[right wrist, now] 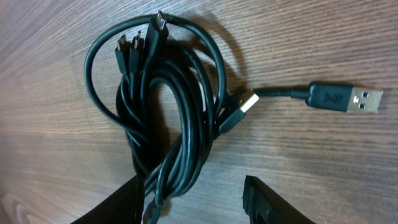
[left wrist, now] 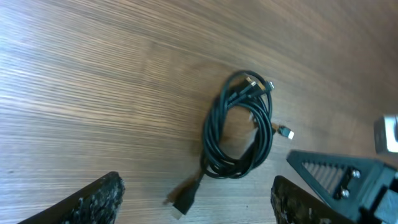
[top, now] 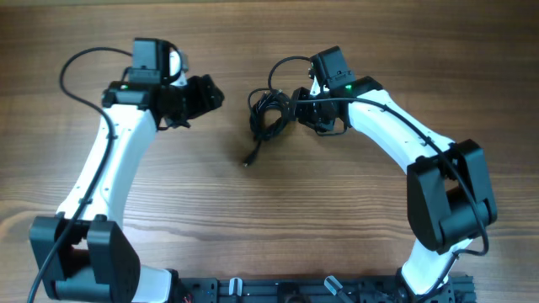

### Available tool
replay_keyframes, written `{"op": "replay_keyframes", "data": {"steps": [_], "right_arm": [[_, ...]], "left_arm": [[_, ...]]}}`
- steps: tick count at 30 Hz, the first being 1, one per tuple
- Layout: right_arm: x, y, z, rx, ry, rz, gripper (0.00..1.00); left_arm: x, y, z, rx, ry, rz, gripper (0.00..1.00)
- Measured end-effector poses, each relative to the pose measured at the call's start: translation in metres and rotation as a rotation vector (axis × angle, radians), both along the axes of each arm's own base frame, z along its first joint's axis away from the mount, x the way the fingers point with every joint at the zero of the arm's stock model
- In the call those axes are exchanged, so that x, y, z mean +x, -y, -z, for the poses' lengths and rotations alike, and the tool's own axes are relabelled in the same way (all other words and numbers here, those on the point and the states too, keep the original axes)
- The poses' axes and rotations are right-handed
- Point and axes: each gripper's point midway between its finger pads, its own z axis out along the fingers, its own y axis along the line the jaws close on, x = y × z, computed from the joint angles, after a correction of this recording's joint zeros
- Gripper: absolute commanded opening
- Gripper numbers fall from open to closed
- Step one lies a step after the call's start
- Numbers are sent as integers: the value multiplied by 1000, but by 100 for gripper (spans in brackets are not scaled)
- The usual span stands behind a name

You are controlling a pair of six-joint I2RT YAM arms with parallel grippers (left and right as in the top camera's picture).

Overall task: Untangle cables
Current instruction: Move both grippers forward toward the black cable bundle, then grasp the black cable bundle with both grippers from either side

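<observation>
Left fingers [left wrist: 93,199] spread wide, empty; right fingers [right wrist: 267,199] parted, straddling the coiled cables [right wrist: 180,124]; plug [right wrist: 336,98] embossing unreadable.

Left tool [left wrist: 196,193] and right tool [right wrist: 193,200] point toward each other, both spread apart.

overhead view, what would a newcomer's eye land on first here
A dark coil of thin black cables lies on the wooden table between the two white arms. The right gripper is open right at the coil's edge, and the left gripper, also open, stands off on the other side. The right wrist view shows a silvery USB plug trailing out of the bundle on its cord.
</observation>
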Motion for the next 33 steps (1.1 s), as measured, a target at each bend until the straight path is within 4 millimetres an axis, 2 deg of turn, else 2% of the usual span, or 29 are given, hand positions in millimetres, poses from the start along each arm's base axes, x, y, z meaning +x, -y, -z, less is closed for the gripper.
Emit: {"op": "replay_keyframes", "data": {"steps": [2,6,9,15,18,24,30,33], "right_arm": [[2,0,0,3,4,5,53],[4,8,1,-1,-6,23,53],[7,28,3,-10,-29,57,54],[19,60,-4,67,-9,9,59],[14,72,-4,87,-16,-38,59],[0,72,-2,82,-31,-125,61],[-2,72,-1,76,-28,-146,63],[-3,72,-1,74,-28,-152,63]], "left_arm": [[1,11,2,3,8,24,77],[0,42,19,10,-15,96,76],[-3,62,34,18,-37,146,75],[-3,85,58,43,-47,220,73],[-2,97,67,68,-21,299,71],[-5,118,79,101,20,430,68],[-7,124,101,120,0,480,56],[-6,124,109,126,-8,485,43]]}}
